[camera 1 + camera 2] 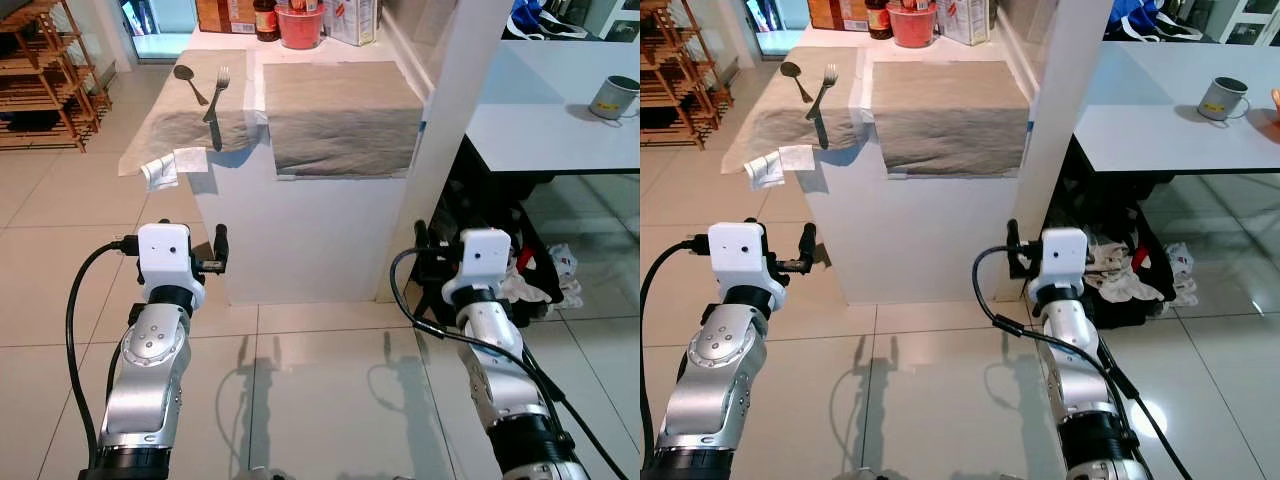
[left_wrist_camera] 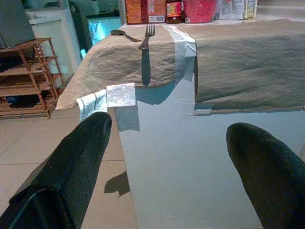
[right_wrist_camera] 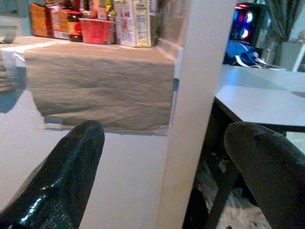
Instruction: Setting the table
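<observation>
A fork (image 1: 217, 93) and spoon (image 1: 190, 84) lie side by side on the left brown cloth (image 1: 185, 115) near the counter's (image 1: 300, 240) left edge (jars and boxes line its far edge). Both the left gripper (image 2: 167, 157) and right gripper (image 3: 164, 157) hang before the counter's near face, fingers spread and empty.

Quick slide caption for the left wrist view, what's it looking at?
Open left gripper faces the counter, where a fork and spoon lie on a brown placemat.

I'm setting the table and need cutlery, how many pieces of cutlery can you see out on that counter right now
2: a spoon and a fork, side by side on the left cloth of the counter, spoon further left. More could lie hidden behind the containers at the back.
</observation>
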Robot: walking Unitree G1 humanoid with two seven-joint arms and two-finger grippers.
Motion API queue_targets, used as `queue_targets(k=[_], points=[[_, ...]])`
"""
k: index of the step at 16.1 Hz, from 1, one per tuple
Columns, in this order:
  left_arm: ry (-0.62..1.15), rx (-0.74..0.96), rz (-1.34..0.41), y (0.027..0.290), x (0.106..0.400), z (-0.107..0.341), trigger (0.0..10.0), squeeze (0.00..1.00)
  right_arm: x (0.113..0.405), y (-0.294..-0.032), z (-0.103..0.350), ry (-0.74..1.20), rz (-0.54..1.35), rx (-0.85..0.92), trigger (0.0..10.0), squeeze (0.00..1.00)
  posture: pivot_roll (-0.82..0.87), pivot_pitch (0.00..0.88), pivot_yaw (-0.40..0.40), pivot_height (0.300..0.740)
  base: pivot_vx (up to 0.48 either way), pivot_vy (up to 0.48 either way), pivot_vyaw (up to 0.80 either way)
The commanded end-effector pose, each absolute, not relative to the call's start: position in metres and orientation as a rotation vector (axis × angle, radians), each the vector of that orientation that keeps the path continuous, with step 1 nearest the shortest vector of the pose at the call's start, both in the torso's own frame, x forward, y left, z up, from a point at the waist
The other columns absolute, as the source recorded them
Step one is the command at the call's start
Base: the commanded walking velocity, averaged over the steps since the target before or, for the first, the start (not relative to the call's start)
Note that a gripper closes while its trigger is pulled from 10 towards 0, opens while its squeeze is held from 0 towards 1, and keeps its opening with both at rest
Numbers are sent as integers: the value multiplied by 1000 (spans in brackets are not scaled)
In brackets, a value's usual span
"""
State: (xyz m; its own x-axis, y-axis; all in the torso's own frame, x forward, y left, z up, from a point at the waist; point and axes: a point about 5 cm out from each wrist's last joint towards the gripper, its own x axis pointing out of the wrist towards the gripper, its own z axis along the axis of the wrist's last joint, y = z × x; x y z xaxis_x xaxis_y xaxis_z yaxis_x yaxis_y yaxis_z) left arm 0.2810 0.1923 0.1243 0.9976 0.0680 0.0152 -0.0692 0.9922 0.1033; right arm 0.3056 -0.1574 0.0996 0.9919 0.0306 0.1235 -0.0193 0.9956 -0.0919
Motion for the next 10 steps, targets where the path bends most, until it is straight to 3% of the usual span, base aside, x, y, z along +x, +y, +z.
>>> queue_targets(k=[1,3,4,5,10], points=[[-21,111,49,188,282,127,10000,1000,307,-153,98,-112,49,-101,10000,0,29,0,6,740,0,0,0],[-21,116,36,187,283,127,10000,1000,308,-152,99,-117,57,-110,10000,0,32,0,4,740,0,0,0],[-15,120,29,187,283,128,10000,0,309,-151,100,-124,66,-115,10000,0,34,0,2,740,0,0,0],[-22,113,18,185,283,130,10000,0,310,-150,102,-134,76,-125,10000,0,35,0,1,740,0,0,0],[-64,83,33,181,286,138,10000,0,314,-143,109,-164,115,-157,10000,0,35,0,-2,740,448,0,0]])
